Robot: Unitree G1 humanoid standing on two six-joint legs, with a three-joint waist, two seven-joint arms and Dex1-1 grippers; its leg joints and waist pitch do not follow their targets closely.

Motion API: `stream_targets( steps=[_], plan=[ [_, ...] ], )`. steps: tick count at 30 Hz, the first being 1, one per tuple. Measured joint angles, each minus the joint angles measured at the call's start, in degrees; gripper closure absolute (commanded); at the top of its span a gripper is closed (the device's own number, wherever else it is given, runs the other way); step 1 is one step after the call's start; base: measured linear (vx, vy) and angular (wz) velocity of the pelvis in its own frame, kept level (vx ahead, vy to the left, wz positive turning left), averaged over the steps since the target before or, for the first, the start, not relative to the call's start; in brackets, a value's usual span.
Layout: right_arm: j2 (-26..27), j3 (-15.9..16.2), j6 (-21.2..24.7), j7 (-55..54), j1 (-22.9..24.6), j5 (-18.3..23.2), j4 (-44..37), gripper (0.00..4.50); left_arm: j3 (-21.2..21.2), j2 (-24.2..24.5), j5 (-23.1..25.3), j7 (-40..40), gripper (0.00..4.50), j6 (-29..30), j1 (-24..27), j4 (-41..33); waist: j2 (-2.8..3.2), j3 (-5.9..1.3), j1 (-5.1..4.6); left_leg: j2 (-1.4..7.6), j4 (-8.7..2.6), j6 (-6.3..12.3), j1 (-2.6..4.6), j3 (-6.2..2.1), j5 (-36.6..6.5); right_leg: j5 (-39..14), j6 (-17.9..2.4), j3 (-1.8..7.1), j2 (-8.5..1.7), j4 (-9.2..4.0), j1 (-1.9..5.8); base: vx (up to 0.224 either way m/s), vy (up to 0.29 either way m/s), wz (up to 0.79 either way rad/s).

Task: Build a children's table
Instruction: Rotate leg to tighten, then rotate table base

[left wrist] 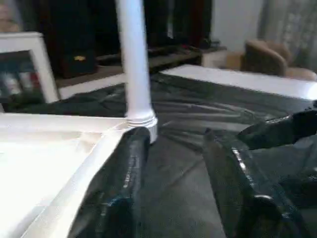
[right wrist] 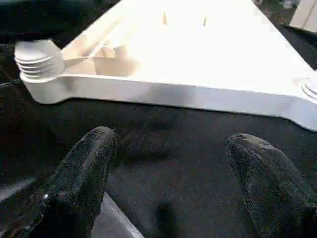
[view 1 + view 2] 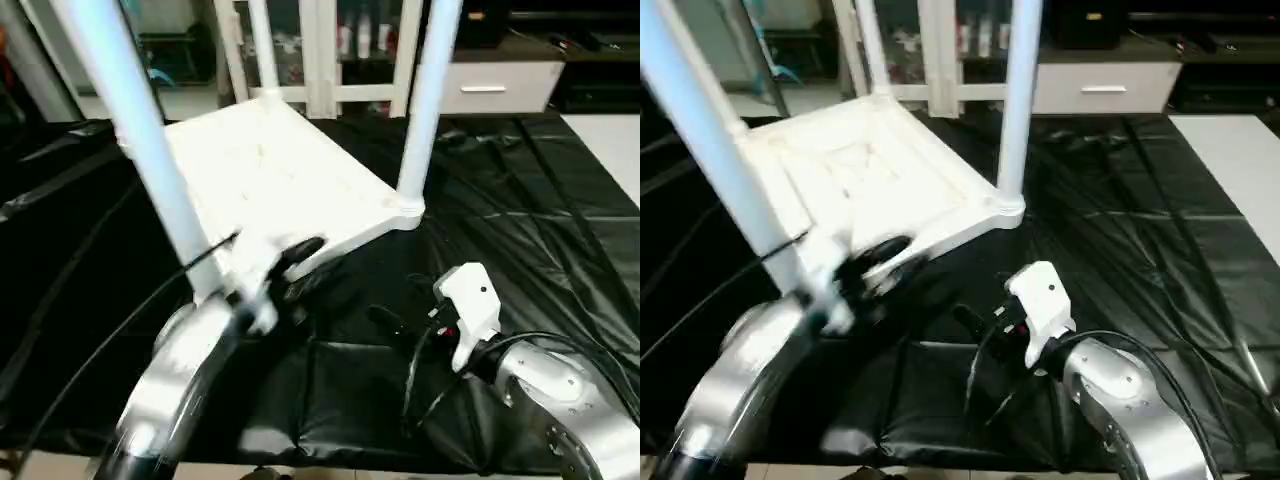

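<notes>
Your right gripper [image 2: 168, 178] hangs low over the black cover [image 3: 520, 220], fingers spread wide, holding nothing. Your left gripper [image 1: 171, 163] is parted too, moving above the tabletop [image 3: 270, 170] rim. The white ribbed tabletop lies upside down, smooth tapered legs [image 3: 430, 100] standing in its corner sockets.

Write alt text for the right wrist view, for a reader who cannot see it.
Two black fingers of the right gripper stand wide apart and empty over the black-covered work surface. Just beyond them lies the edge of the upside-down white tabletop, with a ribbed round corner socket at one end.
</notes>
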Motion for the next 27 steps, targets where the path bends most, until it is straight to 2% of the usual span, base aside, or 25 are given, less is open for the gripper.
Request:
stream_targets(
  steps=[3, 6, 8, 11, 13, 17, 18, 22, 27],
  plan=[
    [0.3, 0.2, -0.4, 0.1, 0.0, 0.0, 0.2, 0.63, 2.5, 0.1, 0.0, 0.2, 1.94, -2.6, 4.9, -4.1, -0.39, -0.15, -0.08, 0.00, -0.06, -0.03, 0.09, 0.00, 0.0, 0.0, 0.0, 0.08, 0.06, 0.00, 0.00, 0.000, 0.000, 0.00],
    [0.8, 0.1, -0.8, 0.7, 0.1, 0.0, 0.6, 0.63, 5.2, -0.1, 0.7, 3.2, 1.92, -6.6, 10.5, -8.4, -0.64, -0.19, -0.28, 0.00, -0.09, -0.05, 0.16, 0.00, 0.0, 0.0, 0.1, 0.16, 0.09, 0.00, 0.01, 0.000, 0.000, 0.00],
    [0.8, 0.1, -1.4, 0.9, 0.0, 0.0, 1.2, 0.63, 7.7, -1.1, 1.2, 6.0, 1.61, -9.4, 13.4, -10.7, -0.90, -0.21, -0.31, 0.00, -0.11, -0.05, 0.19, 0.00, 0.0, 0.0, 0.1, 0.19, 0.12, 0.00, 0.00, 0.000, 0.000, 0.00],
    [0.6, 0.2, -2.0, 1.1, 0.0, -0.1, 2.3, 0.63, 10.3, -1.9, 1.9, 8.3, 1.52, -11.6, 15.8, -12.2, -1.07, -0.31, -0.27, -0.01, -0.11, -0.06, 0.31, 0.00, 0.0, -0.1, 0.1, 0.27, 0.16, -0.01, -0.01, 0.000, 0.000, 0.00],
    [0.6, 0.2, -2.3, 1.2, 0.0, -0.2, 2.7, 0.63, 12.1, -3.6, 3.4, 10.2, 1.19, -13.4, 17.1, -13.0, -1.11, -0.28, -0.14, -0.06, -0.11, -0.06, 0.47, 0.00, 0.0, -0.1, 0.2, 0.37, 0.17, -0.07, -0.03, 0.000, 0.000, 0.00],
    [0.7, 0.5, -2.7, 1.3, 0.0, -0.3, 2.8, 0.63, 13.1, -5.3, 5.2, 12.6, 0.99, -16.5, 21.9, -15.3, -1.21, -0.31, -0.36, -0.13, -0.11, -0.06, 0.61, -0.01, 0.0, -0.2, 0.4, 0.61, 0.22, -0.10, -0.01, 0.000, 0.000, 0.00],
    [0.7, 0.5, -2.7, 1.3, 0.0, -0.3, 2.8, 0.63, 13.4, -5.9, 5.8, 13.6, 0.69, -17.3, 23.0, -15.5, -1.22, -0.30, -0.40, -0.13, -0.11, -0.06, 0.62, 0.00, 0.0, -0.2, 0.4, 0.70, 0.28, -0.10, -0.02, 0.000, 0.000, 0.00],
    [0.8, 0.5, -2.9, 1.3, 0.0, -0.3, 3.3, 0.63, 15.7, -8.9, 6.4, 18.5, 0.39, -18.5, 22.8, -15.4, -1.33, -0.24, -0.25, -0.15, -0.11, -0.06, 0.65, -0.04, 0.0, -0.2, 0.4, 0.84, 0.38, -0.10, -0.03, 0.000, 0.000, 0.00],
    [0.8, 0.6, -3.0, 1.4, 0.0, -0.3, 3.3, 0.63, 16.1, -7.9, 3.0, 17.8, 0.06, -16.0, 18.0, -12.7, -1.46, -0.20, -0.24, -0.19, -0.09, -0.06, 0.72, -0.06, 0.0, -0.2, 0.4, 0.91, 0.39, -0.11, -0.06, 0.000, 0.000, 0.00]
  ],
)
